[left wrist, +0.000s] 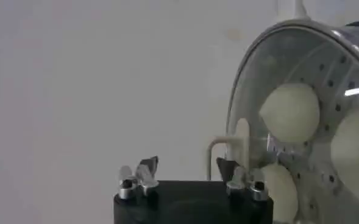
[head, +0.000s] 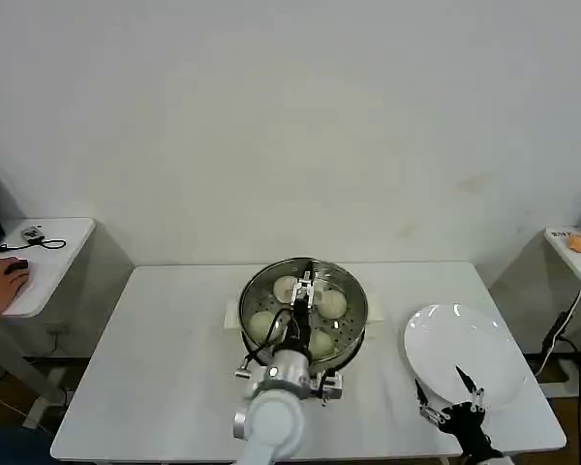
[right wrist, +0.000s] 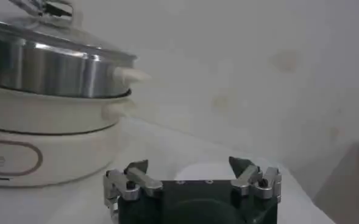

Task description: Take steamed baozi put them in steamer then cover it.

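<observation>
A white counter [head: 165, 358] carries the steamer [head: 352, 298] near its centre and a white plate [head: 465, 358] at about four o'clock from it, apart

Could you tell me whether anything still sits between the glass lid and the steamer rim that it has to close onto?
Nothing visible does. The glass lid already lies on the steamer, with the baozi under the glass. The left gripper is over the lid handle, fingers open. The right gripper waits by the white plate.
</observation>
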Robot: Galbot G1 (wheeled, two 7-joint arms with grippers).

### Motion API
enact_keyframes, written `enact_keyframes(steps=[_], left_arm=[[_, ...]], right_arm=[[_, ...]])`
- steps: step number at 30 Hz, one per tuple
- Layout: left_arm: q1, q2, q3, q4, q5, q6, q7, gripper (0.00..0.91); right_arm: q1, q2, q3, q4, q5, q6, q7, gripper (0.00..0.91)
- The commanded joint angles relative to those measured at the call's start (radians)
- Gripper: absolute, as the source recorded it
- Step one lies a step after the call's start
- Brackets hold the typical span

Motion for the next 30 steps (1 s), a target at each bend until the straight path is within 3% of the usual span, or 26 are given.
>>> enact_keyframes(steps=[1,8,13,16,18,20,22,24,26,30], left_arm=[[0.068,0.045,-0.001,-0.116,-0.019,-0.013,-0.007,0.907],[0.182,0.135,-0.061,-0.301,-0.197,-0.043,-0.034,0.907],[0.338,0.234,-0.274,-0.324,-0.523,-0.082,-0.209,0.907],[0.358,0.269,-0.447,-0.25,-0.974,-0.137,-0.352,0.907],[0.353,0.28,-0.567,-0.169,-1.375,-0.227,-0.412,0.907],[0.352,0.286,-0.613,-0.127,-1.577,-0.261,-0.434,0.907],[0.366,0.308,-0.694,-0.074,-1.833,-0.353,-0.476,0.907],[0.39,0.31,-0.735,-0.03,-1.892,-0.442,-0.488,0.907],[0.42,0.309,-0.757,-0.023,-1.915,-0.455,-0.494,0.907],[0.502,0.293,-0.761,-0.061,-1.991,-0.395,-0.481,0.907]], right_arm=[[-0.001,0.0,0.0,-0.002,0.0,0.001,0.001,0.907],[-0.005,-0.003,-0.004,-0.007,0.003,0.001,0.003,0.907],[-0.017,-0.018,-0.009,-0.008,0.024,0.002,0.015,0.907],[-0.031,-0.035,-0.015,0.001,0.066,0.002,0.026,0.907],[-0.041,-0.049,-0.015,0.009,0.085,0.007,0.035,0.907],[-0.051,-0.06,-0.015,0.022,0.102,-0.001,0.043,0.907],[-0.06,-0.067,-0.012,0.041,0.105,-0.005,0.049,0.907],[-0.066,-0.071,-0.009,0.054,0.112,-0.01,0.051,0.907],[-0.075,-0.077,-0.007,0.064,0.118,-0.011,0.051,0.907],[-0.096,-0.092,-0.008,0.069,0.125,-0.015,0.049,0.907]])
